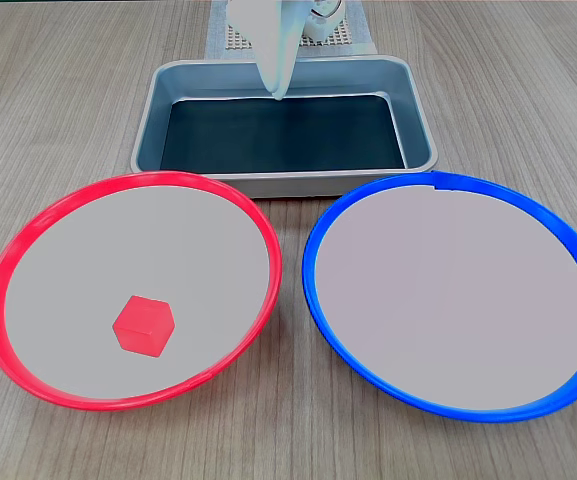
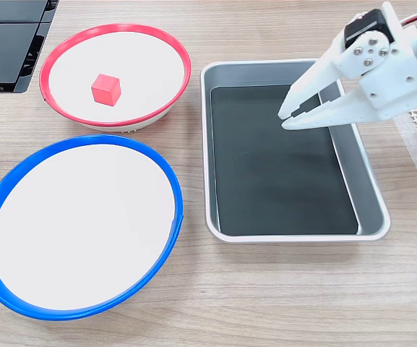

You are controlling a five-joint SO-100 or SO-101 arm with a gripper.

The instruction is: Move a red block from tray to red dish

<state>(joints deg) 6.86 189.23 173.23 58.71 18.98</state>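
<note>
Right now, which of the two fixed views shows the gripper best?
The fixed view with the tray on the right shows the gripper best: both white fingers appear from the side, nearly closed, above the tray, holding nothing. The other fixed view shows it end-on at the top edge, fingers overlapping.

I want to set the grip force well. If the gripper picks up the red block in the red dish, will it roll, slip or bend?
The red block has flat faces, so it probably stays put rather than rolls. It looks solid and small, likely stiff and light. Its faces look smooth in both fixed views, so some slip is possible.
</note>
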